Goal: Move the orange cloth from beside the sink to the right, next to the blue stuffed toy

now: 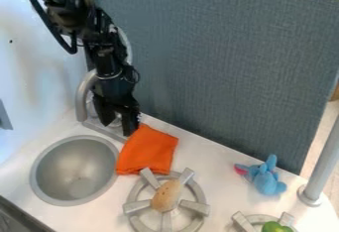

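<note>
In the camera view, the black two-finger gripper (117, 123) hangs over the base of the curved grey faucet (84, 97), its fingers spread apart with nothing seen in their grasp; one fingertip is at the top corner of the bright orange cloth (147, 149), though contact is unclear; the cloth lies on the white countertop (215, 169) towards its back edge, between the round grey sink basin (74, 170) and a grey burner grate (136, 207) bearing a tan, oval toy food piece (166, 195); a blue plush toy (266, 177) sits near the back edge, farther right.

toy kitchen, small round sink (74, 170), gray stove burners (137, 207)
</note>
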Controlling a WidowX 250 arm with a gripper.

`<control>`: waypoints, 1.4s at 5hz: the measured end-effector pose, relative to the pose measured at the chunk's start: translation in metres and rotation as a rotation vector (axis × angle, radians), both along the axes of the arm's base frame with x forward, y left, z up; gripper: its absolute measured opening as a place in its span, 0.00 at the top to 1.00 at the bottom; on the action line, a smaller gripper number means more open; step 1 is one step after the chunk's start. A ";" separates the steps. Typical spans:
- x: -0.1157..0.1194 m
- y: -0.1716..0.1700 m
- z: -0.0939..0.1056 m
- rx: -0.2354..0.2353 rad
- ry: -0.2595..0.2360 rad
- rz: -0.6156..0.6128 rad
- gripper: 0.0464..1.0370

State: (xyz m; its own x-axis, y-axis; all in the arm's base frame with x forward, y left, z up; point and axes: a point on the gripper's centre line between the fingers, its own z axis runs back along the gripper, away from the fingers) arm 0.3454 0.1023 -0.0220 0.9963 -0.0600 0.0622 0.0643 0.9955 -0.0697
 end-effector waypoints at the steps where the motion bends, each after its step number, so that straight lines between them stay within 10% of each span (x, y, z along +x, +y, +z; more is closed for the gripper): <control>1: -0.006 -0.002 -0.012 -0.013 0.035 0.003 0.04; 7: 0.043 -0.033 -0.084 0.121 0.167 0.151 0.04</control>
State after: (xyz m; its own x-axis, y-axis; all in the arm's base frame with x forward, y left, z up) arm 0.3884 0.0690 -0.1058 0.9903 0.0928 -0.1030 -0.0877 0.9947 0.0533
